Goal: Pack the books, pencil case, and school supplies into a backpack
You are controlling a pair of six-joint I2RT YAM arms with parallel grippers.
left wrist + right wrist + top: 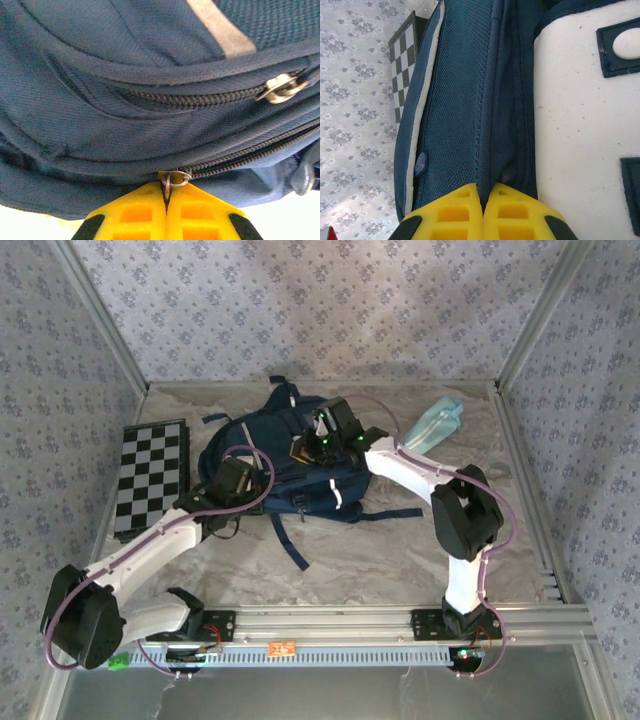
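On the backpack point(268, 436), your left gripper point(166, 196) is clamped on a zipper pull point(174, 178); your right gripper point(481, 194) pinches its fabric edge.

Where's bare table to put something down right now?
Biggest free patch: front centre of the table, between the two arm bases and the backpack straps. Narrow strip along the right edge, beside the pencil case. Crowded: centre back, left gripper and right gripper both shut on the backpack; checkered board takes the left side.
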